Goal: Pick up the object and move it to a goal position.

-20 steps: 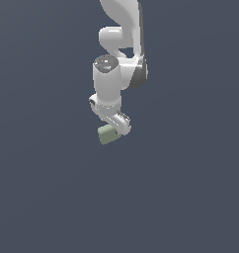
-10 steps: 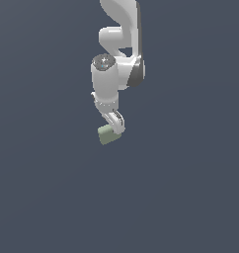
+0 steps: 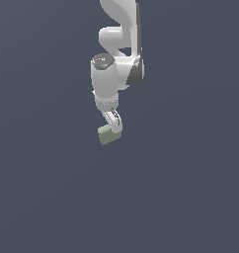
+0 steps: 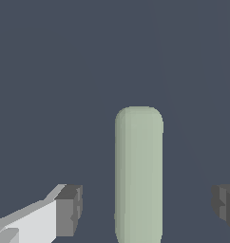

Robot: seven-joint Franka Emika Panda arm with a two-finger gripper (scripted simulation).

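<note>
Arm: white Franka arm [image 3: 114, 74] reaching down from the frame's upper edge over a plain dark slate-grey ground.
Object: small pale sage-green matte block with rounded edges [image 3: 108, 135], at the tip of the jaws [image 3: 111, 129].
Wrist view: block [image 4: 138, 173] stands upright between the two grey finger pads [image 4: 68, 210], apart from both.
Jaws: spread, seemingly not clamping the block, though the exterior view is too small to confirm.

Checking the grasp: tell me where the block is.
In the exterior view the block sits at the gripper tip, just left of centre. In the wrist view it stands between the fingers, with gaps either side.
</note>
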